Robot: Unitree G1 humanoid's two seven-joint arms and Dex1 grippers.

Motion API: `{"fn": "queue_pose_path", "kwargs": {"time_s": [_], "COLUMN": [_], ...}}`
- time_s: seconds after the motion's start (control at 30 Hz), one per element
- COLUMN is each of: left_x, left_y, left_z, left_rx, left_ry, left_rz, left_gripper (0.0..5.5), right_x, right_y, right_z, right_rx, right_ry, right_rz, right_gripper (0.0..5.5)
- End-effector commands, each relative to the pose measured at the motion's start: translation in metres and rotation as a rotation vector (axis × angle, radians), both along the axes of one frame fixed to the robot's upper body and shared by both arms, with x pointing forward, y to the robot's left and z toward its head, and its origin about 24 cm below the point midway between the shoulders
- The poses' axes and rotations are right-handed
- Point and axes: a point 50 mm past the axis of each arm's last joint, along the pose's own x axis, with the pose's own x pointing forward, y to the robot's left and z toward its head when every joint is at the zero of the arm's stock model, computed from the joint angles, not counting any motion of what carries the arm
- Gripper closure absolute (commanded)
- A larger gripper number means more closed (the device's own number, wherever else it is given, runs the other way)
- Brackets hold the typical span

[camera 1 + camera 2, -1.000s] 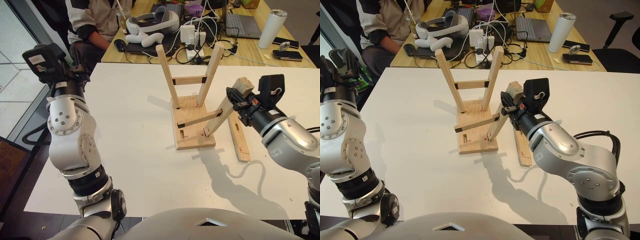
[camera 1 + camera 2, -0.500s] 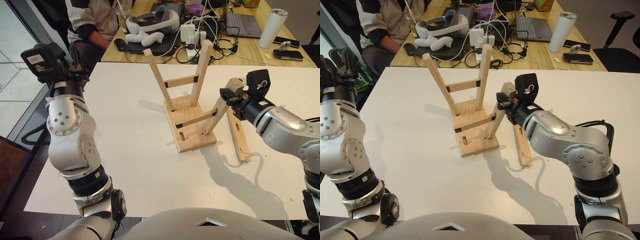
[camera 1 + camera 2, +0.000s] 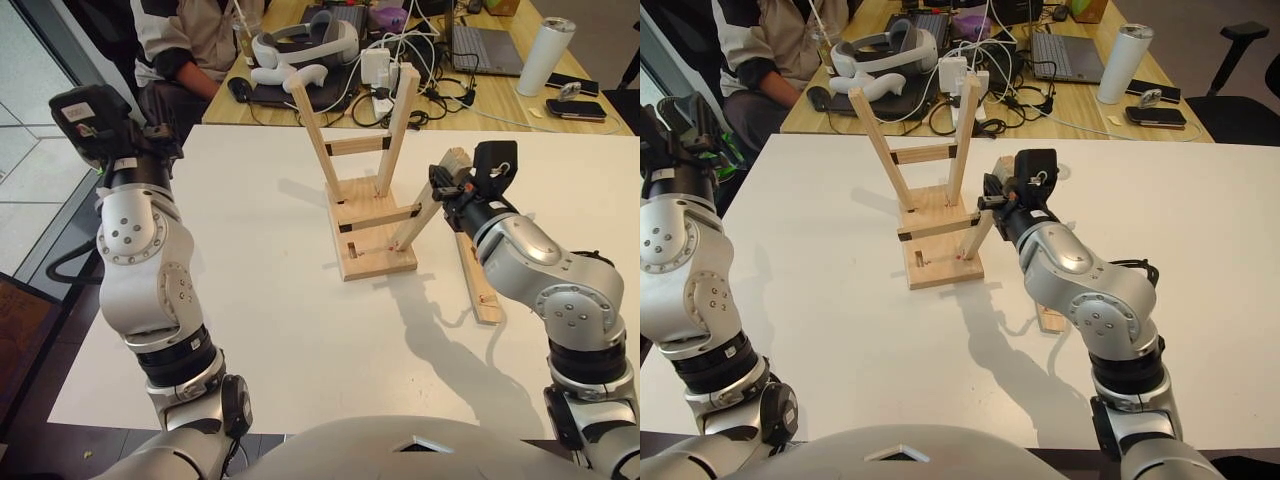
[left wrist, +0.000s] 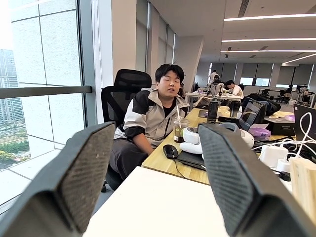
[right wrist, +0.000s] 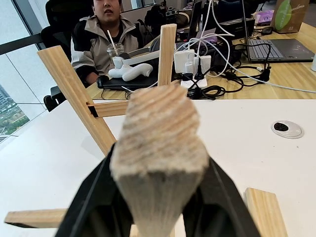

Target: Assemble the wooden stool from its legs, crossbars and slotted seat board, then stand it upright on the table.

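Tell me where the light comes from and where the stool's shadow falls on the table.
Left wrist view: bright daylight through the windows, ceiling light strips. Left eye view: the stool casts a soft shadow on the table to the left of its seat board. Right wrist view: the leg end-on, evenly lit.

White table (image 3: 260, 300), plain, no pattern at all. The seat (image 3: 375, 262) is pale blond wood with small red marks by its slots. The legs (image 3: 398, 125) are the same blond, and so are the crossbars (image 3: 357, 145), though dark brown at their ends. The right gripper (image 3: 448, 188) is black, and the leg (image 5: 157, 133) in it shows curved tan grain rings on its cut end. The left gripper (image 4: 148, 187) has dark grey, finely speckled pads (image 4: 86, 173). The loose piece (image 3: 478, 280) is blond too.
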Motion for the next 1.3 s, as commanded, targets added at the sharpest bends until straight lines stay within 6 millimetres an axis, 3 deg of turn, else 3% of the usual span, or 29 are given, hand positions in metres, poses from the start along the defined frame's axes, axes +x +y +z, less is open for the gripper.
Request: {"fn": "queue_pose_path", "kwargs": {"time_s": [0.03, 0.3, 0.63, 0.67, 0.97, 1.07, 1.2, 1.23, 1.3], "left_x": [0.003, 0.004, 0.003, 0.003, 0.004, 0.003, 0.001, 0.0, -0.002], "left_y": [-0.001, -0.002, -0.002, -0.002, -0.003, -0.003, -0.002, -0.002, -0.001], "left_z": [0.002, 0.001, 0.0, 0.0, 0.001, 0.001, 0.0, 0.001, 0.001], "left_rx": [0.012, 0.014, 0.01, 0.009, 0.008, 0.009, 0.009, 0.011, 0.016], "left_ry": [0.0, 0.01, 0.01, 0.009, 0.007, 0.008, 0.01, 0.007, 0.002], "left_rz": [-0.006, -0.011, -0.007, -0.007, -0.01, -0.008, 0.001, 0.004, 0.011], "left_gripper": [2.41, 2.41, 2.41, 2.41, 2.41, 2.41, 2.41, 2.41, 2.41], "right_x": [0.002, 0.009, 0.012, 0.012, 0.011, 0.01, 0.0, -0.002, -0.001], "right_y": [-0.002, 0.008, 0.014, 0.014, 0.017, 0.017, 0.01, 0.001, -0.026], "right_z": [-0.026, -0.007, 0.008, 0.009, 0.018, 0.04, 0.097, 0.105, 0.097], "right_rx": [-0.047, 0.136, 0.023, 0.011, 0.005, 0.052, 0.028, 0.005, -0.052], "right_ry": [0.138, 0.06, -0.068, -0.079, -0.162, -0.287, -0.608, -0.649, -0.586], "right_rz": [-0.035, -0.042, 0.012, 0.014, 0.022, 0.023, 0.011, -0.048, -0.201], "right_gripper": [4.5, 4.5, 4.5, 4.13, 2.77, 2.48, 2.48, 2.48, 2.48]}}
